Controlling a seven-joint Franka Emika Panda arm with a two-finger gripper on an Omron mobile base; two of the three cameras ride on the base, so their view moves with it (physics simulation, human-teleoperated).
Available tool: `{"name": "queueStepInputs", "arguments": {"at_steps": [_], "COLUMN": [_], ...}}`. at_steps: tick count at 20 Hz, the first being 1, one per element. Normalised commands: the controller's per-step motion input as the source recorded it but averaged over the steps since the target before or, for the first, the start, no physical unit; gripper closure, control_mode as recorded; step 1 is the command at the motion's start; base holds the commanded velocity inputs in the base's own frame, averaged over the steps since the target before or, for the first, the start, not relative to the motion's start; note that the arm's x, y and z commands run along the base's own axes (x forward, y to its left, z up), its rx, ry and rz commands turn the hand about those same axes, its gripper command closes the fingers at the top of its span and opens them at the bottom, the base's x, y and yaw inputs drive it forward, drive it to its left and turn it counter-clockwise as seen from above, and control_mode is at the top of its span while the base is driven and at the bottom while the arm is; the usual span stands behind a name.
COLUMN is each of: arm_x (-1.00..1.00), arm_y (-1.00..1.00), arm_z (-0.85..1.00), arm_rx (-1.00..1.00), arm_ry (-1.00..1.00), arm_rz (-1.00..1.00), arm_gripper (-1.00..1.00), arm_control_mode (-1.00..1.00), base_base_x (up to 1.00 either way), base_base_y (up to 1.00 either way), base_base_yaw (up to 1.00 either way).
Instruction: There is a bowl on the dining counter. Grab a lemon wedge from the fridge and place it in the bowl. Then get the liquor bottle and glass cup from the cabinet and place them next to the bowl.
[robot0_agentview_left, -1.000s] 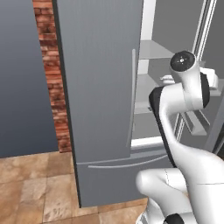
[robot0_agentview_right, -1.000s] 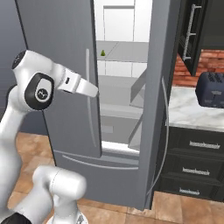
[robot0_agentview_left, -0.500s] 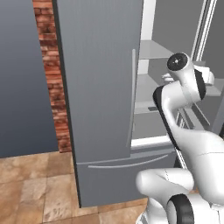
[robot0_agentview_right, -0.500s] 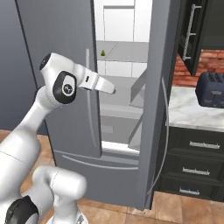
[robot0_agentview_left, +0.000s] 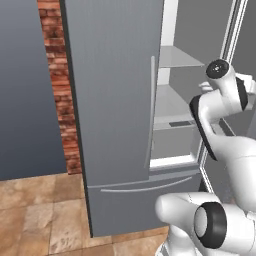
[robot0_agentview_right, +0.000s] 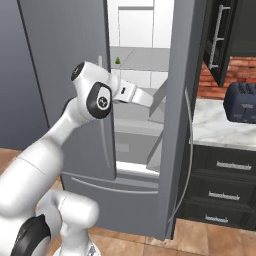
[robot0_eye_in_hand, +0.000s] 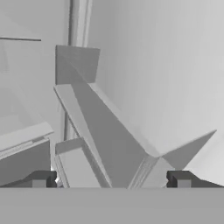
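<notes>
Ahead, a tall grey fridge (robot0_agentview_right: 65, 75) stands with its right door (robot0_agentview_right: 177, 125) swung open, leaving a narrow gap between the two smooth flat doors. Inside, pale flat shelves (robot0_agentview_right: 137, 60) run back; a small green lemon wedge (robot0_agentview_right: 118, 60) sits on an upper shelf. Just inside the gap, the end effector (robot0_eye_in_hand: 111, 179) has its dark square fingertips (robot0_eye_in_hand: 41, 179) spread wide, holding nothing. Right of the fridge, a marble counter (robot0_agentview_right: 220, 131) carries a dark toaster (robot0_agentview_right: 241, 102).
</notes>
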Motion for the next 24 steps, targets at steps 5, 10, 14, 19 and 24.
{"name": "queueStepInputs", "arguments": {"at_steps": [5, 10, 14, 19, 24], "arm_x": [0.0, 0.0, 0.0, -0.34, -1.0], "arm_y": [-0.69, -0.79, -0.86, -0.4, 0.62], "arm_z": [-0.04, -0.05, -0.04, -0.01, 0.22], "arm_rx": [0.0, -0.01, 0.0, 0.0, 0.0], "arm_ry": [0.0, 0.0, 0.0, 0.0, -0.09], "arm_rz": [-0.03, -0.04, -0.05, -0.02, 0.05], "arm_gripper": [-1.0, -1.0, -1.0, -1.0, -1.0], "arm_control_mode": [-1.0, -1.0, -1.0, -1.0, -1.0], "base_base_x": [0.0, 0.0, 0.0, 0.0, 0.0], "base_base_y": [0.0, 0.0, 0.0, 0.0, 0.0], "base_base_yaw": [0.0, 0.0, 0.0, 0.0, 0.0]}}
